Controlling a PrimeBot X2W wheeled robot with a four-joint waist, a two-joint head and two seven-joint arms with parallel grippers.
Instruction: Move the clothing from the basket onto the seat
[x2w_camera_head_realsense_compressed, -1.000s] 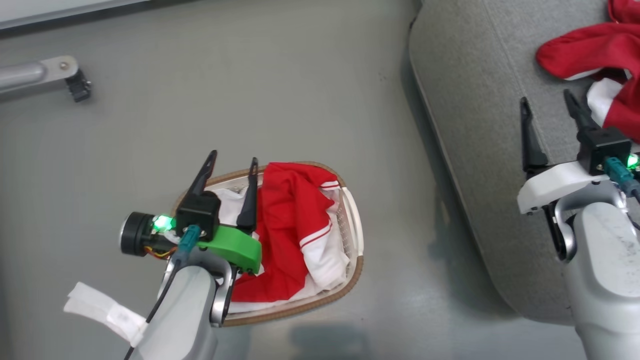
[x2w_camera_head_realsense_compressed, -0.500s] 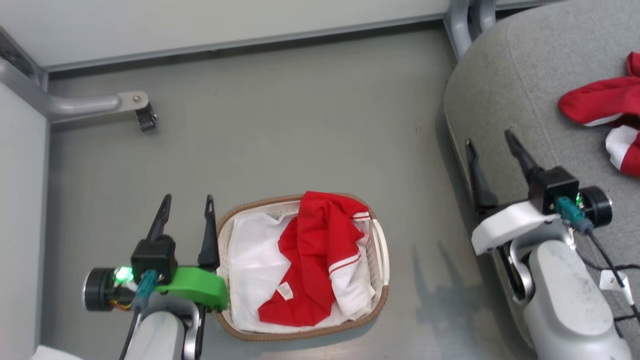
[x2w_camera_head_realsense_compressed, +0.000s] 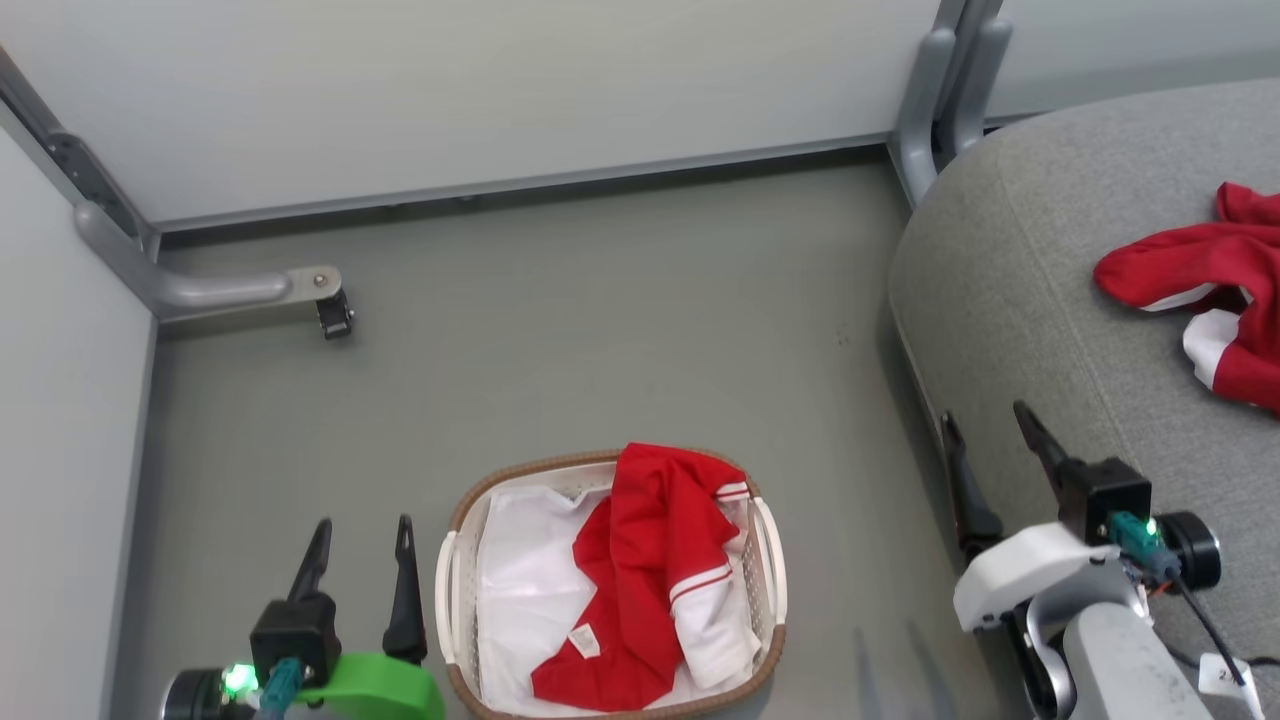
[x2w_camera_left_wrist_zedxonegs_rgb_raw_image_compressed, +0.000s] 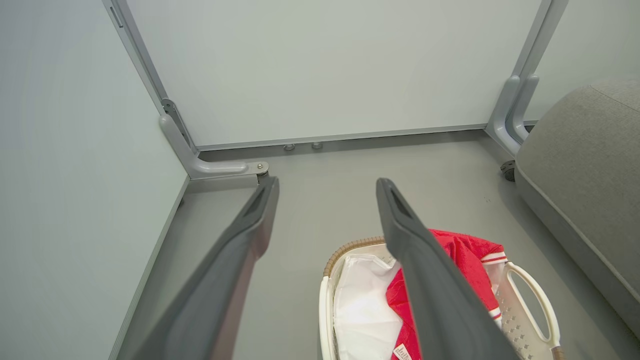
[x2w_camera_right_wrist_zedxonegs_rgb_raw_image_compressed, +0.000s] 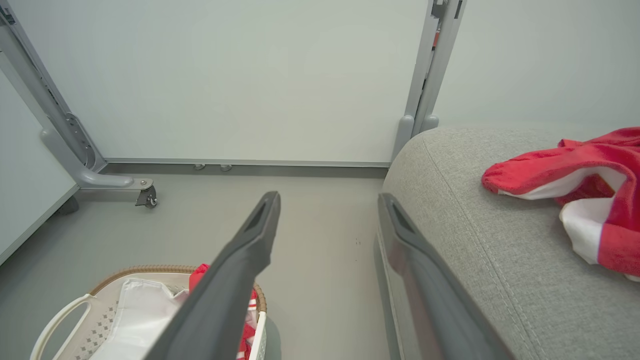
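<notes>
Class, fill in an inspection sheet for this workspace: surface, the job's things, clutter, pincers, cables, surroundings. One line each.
Surface: smooth grey floor, with the basket standing on it.
Job's things: a red-and-white garment lies in the basket over the white liner; a second garment lies on the grey seat.
Clutter: nothing seen.
Pincers: left pincer open, beside the basket, holding nothing; right pincer open, by the seat's edge, holding nothing.
Cables: a black cable runs from the teal plug at the right wrist.
Surroundings: pale wall panels; a grey frame leg with a small wheel.
</notes>
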